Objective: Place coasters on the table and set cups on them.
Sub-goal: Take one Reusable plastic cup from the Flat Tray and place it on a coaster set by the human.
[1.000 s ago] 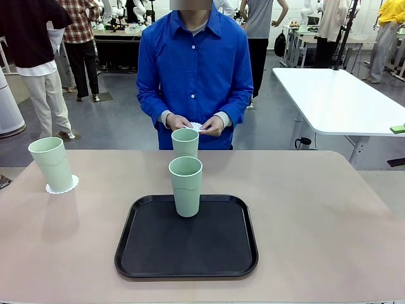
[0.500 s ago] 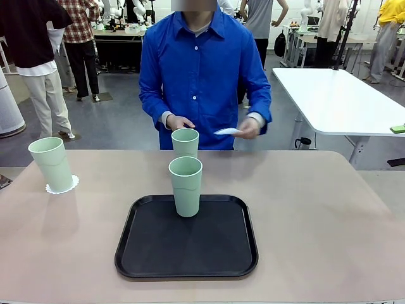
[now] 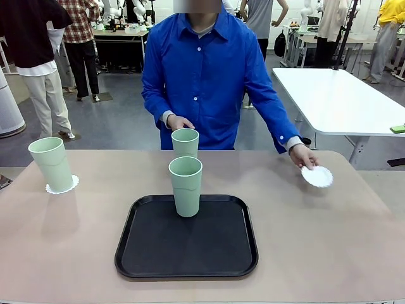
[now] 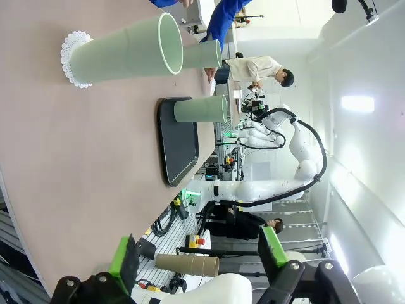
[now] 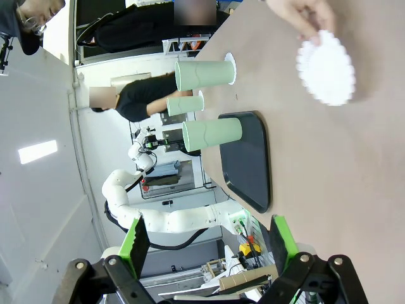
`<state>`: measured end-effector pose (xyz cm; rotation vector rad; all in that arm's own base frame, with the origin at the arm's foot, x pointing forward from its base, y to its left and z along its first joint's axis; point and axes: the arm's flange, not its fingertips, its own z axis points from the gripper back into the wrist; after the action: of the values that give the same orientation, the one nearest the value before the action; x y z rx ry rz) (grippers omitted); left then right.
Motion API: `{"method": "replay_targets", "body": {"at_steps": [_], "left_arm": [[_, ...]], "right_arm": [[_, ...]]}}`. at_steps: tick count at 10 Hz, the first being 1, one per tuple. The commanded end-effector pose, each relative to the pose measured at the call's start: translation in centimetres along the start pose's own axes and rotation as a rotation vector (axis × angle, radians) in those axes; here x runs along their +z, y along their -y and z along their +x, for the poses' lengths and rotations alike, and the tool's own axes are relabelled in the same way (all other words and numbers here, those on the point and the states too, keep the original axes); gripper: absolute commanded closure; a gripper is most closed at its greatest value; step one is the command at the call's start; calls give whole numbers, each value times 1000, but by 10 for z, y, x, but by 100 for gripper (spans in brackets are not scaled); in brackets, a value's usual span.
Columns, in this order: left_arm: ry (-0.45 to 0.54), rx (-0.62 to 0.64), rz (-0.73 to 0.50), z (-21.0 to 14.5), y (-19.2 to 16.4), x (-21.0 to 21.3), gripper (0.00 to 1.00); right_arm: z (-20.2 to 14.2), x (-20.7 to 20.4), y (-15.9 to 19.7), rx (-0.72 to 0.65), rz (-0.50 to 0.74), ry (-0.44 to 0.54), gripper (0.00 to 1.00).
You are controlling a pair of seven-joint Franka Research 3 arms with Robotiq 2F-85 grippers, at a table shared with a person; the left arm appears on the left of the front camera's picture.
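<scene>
Spread wide, holding nothing: left end effector [image 4: 199, 250], right end effector [image 5: 209, 235]. Well beyond the right one, at the table's [image 3: 329, 253] far right: coaster [image 3: 317, 176] in a person's hand [image 3: 301, 156], nearly flat. Upright, mouths up: cups [image 3: 185, 185].

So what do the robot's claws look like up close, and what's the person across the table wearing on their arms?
The left gripper and the right gripper look alike: black frames with round bolted joints and two fingers faced with bright green pads. The person's sleeves are long and bright blue, with buttoned cuffs and a pale inner cuff peeking out at the wrist.
</scene>
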<state>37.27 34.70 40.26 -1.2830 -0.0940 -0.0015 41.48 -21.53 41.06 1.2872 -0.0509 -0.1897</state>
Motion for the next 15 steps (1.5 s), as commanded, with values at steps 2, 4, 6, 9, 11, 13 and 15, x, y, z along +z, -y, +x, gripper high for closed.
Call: {"method": "replay_targets", "body": {"at_steps": [2,4,6,9,11,13,15], "left_arm": [[10,3,8,-2,1,-1,0],[10,3,8,-2,1,-1,0],[10,3,8,-2,1,-1,0],[10,3,8,-2,1,-1,0],[10,3,8,-2,1,-1,0],[10,3,8,-2,1,-1,0],[10,3,8,-2,1,-1,0]], "right_arm": [[-1,-1,0,1,7,-4,0],[-1,-1,0,1,7,-4,0],[-1,-1,0,1,7,-4,0],[-1,-1,0,1,7,-4,0],[-1,-1,0,1,7,-4,0],[-1,-1,0,1,7,-4,0],[-1,-1,0,1,7,-4,0]]}}
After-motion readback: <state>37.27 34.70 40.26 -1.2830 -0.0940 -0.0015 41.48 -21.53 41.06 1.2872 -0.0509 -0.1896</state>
